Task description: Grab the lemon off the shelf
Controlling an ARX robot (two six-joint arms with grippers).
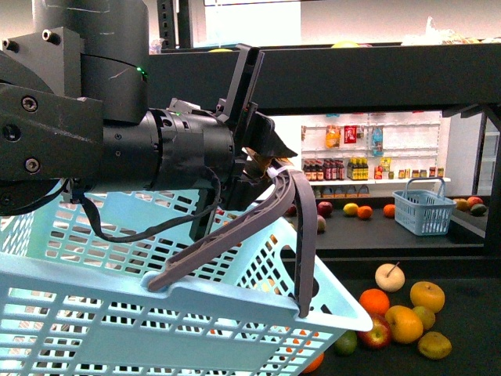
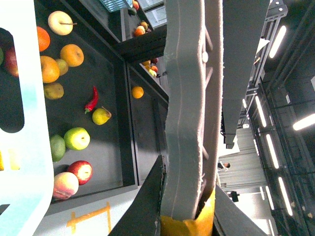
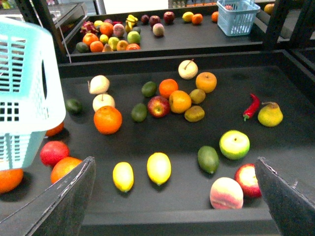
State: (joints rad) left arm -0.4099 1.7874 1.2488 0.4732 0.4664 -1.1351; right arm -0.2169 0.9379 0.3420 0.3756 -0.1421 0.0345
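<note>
Two small yellow oval lemons lie side by side near the front lip of the black shelf tier, one lemon a little larger than the other lemon. My right gripper hangs open over that front edge. Its dark fingers stand wide apart, and both lemons lie just beyond the gap, touching nothing. My left gripper is shut on the grey basket handle of a light blue basket. In the left wrist view the handle runs up out of the left gripper.
Oranges, apples, limes, a peach, a red chilli and a pear lie scattered on the same tier. The blue basket overhangs one side. A small blue basket stands on a farther tier.
</note>
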